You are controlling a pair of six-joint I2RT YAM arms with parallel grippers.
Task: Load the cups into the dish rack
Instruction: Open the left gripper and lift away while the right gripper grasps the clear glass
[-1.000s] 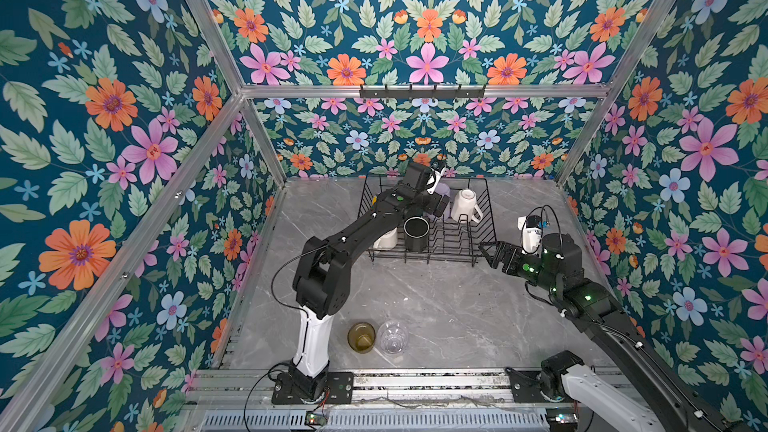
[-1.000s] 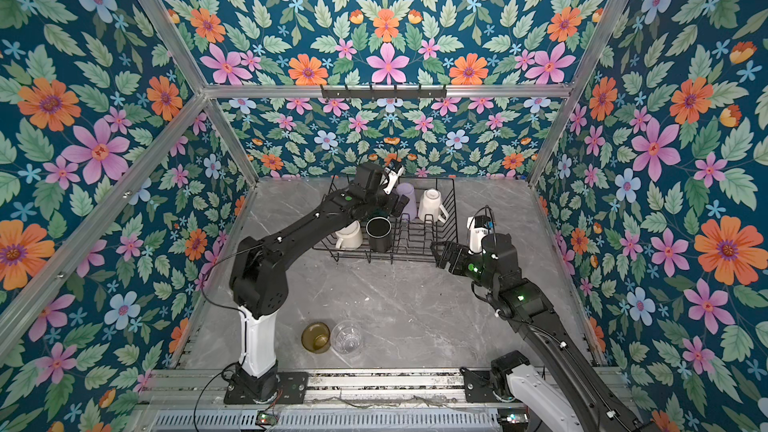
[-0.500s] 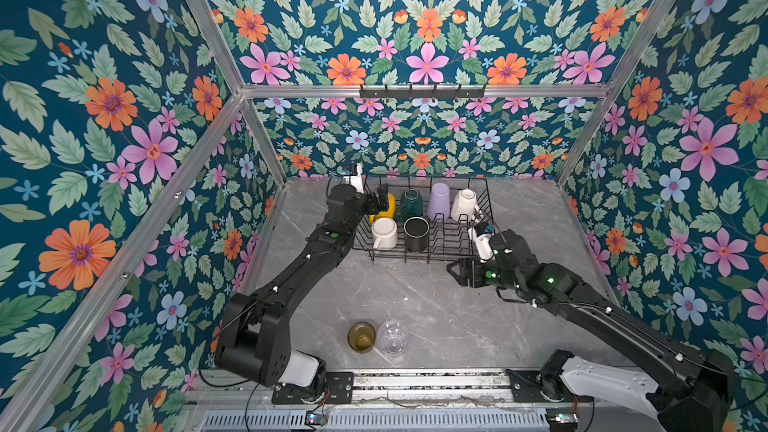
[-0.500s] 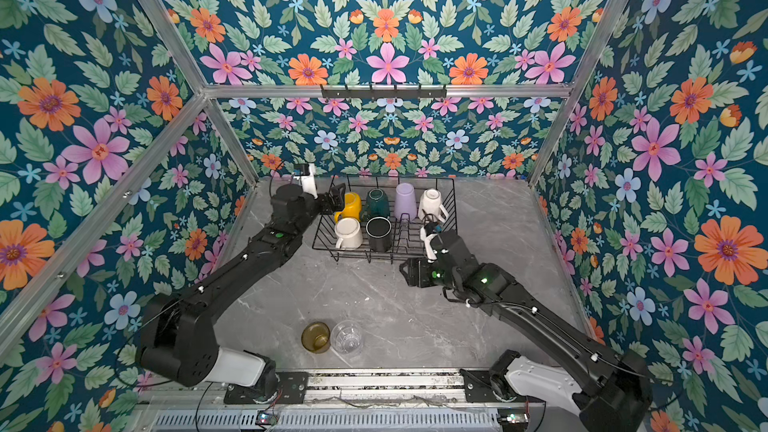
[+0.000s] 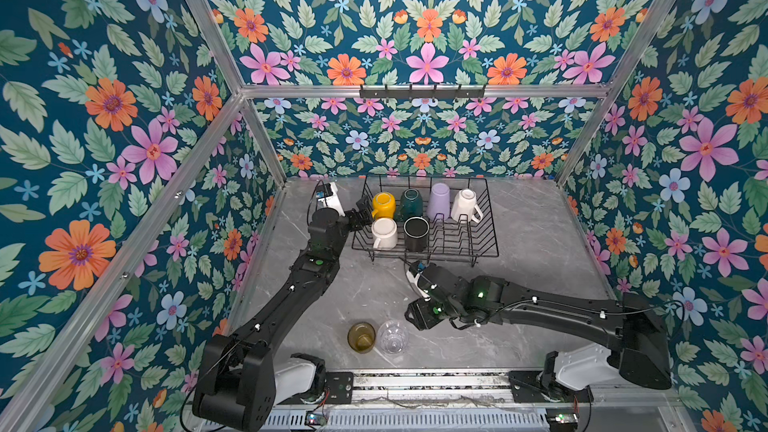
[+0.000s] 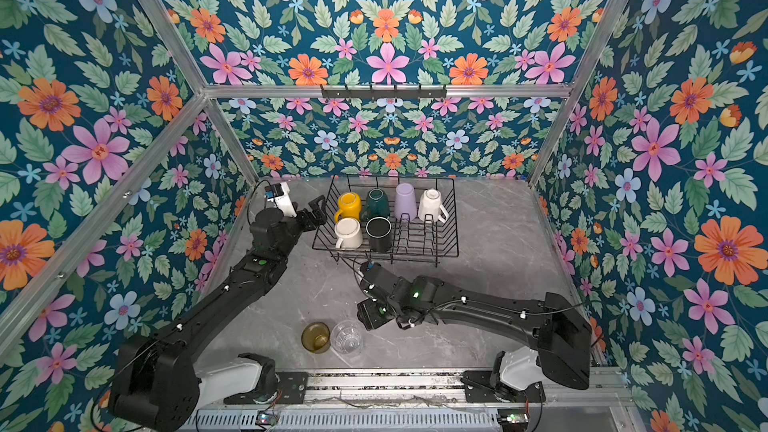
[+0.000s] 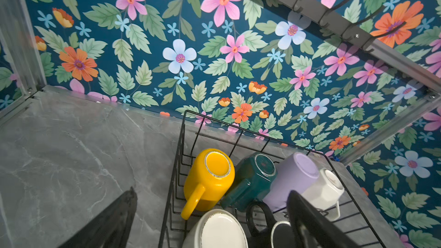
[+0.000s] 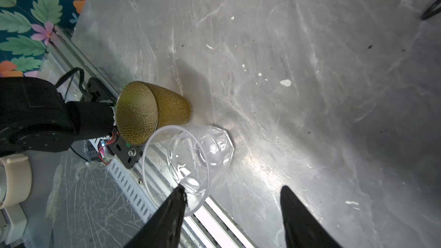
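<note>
Your right pincer (image 8: 232, 189) stands spread and empty, one finger overlapping the rim of the clear glass (image 8: 191, 153) just ahead, off-centre. Close now and you may tip it into the olive-amber glass (image 8: 152, 110) just beside it.

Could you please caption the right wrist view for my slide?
Right gripper open at the clear glass, amber glass beside it.

Floral teal walls (image 5: 428, 35), grey marble floor (image 5: 536, 251), aluminium framing (image 5: 291, 91)
</note>
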